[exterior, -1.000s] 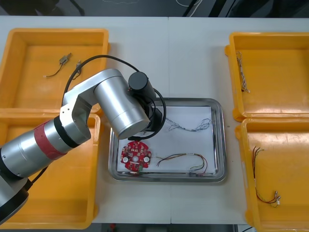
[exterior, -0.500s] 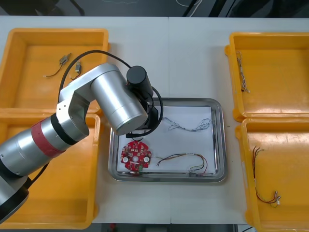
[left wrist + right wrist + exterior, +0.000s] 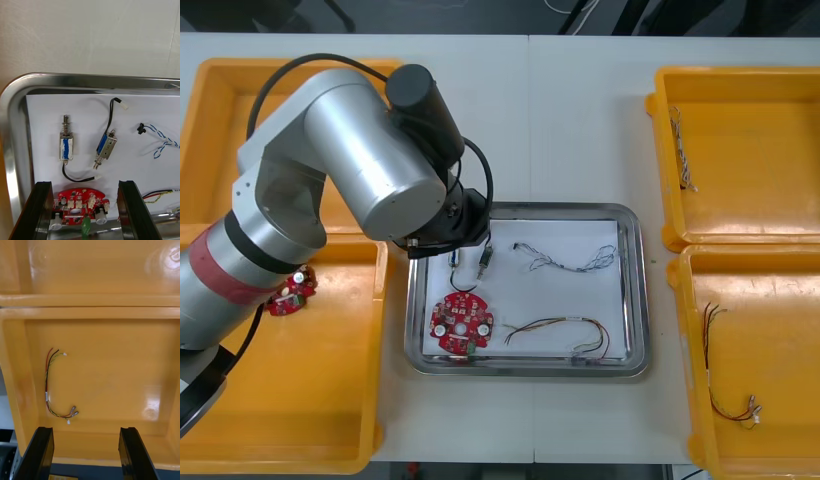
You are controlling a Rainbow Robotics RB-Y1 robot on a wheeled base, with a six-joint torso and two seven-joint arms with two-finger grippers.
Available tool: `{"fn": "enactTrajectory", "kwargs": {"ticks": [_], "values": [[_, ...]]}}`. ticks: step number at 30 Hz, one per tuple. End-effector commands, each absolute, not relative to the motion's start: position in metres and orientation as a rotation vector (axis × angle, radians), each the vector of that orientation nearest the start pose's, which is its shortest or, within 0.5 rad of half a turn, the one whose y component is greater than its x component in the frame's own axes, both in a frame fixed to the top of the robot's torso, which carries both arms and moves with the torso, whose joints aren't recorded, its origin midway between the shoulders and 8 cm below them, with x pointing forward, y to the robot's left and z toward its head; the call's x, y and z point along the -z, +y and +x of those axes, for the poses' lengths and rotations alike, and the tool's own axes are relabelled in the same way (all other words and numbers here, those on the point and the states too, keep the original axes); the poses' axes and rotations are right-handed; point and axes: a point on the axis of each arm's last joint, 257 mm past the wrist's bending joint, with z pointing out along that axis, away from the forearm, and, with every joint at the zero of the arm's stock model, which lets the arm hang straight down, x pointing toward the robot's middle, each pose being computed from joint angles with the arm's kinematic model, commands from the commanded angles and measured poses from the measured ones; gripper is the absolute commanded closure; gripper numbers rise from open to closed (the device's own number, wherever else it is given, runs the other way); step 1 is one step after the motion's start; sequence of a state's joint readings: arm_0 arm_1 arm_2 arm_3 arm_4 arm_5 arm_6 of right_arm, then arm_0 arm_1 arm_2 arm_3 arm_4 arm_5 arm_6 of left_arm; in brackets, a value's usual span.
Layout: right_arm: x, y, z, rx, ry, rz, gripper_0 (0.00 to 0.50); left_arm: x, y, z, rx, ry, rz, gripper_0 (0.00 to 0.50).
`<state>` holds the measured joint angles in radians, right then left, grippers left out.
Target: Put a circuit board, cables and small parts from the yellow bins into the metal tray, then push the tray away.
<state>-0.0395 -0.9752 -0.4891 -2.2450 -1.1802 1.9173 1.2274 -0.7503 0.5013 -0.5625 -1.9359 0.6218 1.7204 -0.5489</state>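
- Left gripper (image 3: 84, 183): released, fingers spread with nothing between them, hanging low over the left end of the shiny metal tray (image 3: 636, 300).
- Just beyond the fingertips, two small metal parts with blue bands (image 3: 66, 144) (image 3: 106, 145) lie on the tray's white liner (image 3: 45, 123). Each trails a short black lead.
- Nearer the wrist, between the fingers, lies the round red circuit board (image 3: 461, 324).
- Also in the tray: twisted blue and white cable (image 3: 570, 262), red and yellow cable (image 3: 560, 328). Judgement: loading looks complete and the push is still to do.
- Risk 1: if the fingers drop straight down, they could land on the board or snag a black lead and drag a part out of place.
- Risk 2: a push from this left end is off-centre. The tray could swing and hit the yellow bins (image 3: 215, 130) beside it.
- Risk 3: a jerky shove could slide the loose parts and cables across the smooth liner toward the rim.
- Risk 4: the bulky arm sweeps close over a second red board (image 3: 290, 293) in the near left bin and could knock it.
- Right gripper (image 3: 86, 429): fingers apart and empty, parked over the near right bin. A red and yellow cable (image 3: 50, 390) lies in that bin.
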Motion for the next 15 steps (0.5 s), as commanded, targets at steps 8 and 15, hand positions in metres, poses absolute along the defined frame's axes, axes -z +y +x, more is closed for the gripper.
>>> {"fn": "enactTrajectory", "kwargs": {"ticks": [8,15], "values": [[0.117,-0.336,0.32,0.112,2.683,-0.468,0.0,0.119,0.131,0.454,0.208,2.607,-0.092,0.0],[0.118,-0.282,0.321,0.107,2.619,-0.767,0.0,0.097,0.163,0.452,0.197,2.603,-0.036,0.0]]}}
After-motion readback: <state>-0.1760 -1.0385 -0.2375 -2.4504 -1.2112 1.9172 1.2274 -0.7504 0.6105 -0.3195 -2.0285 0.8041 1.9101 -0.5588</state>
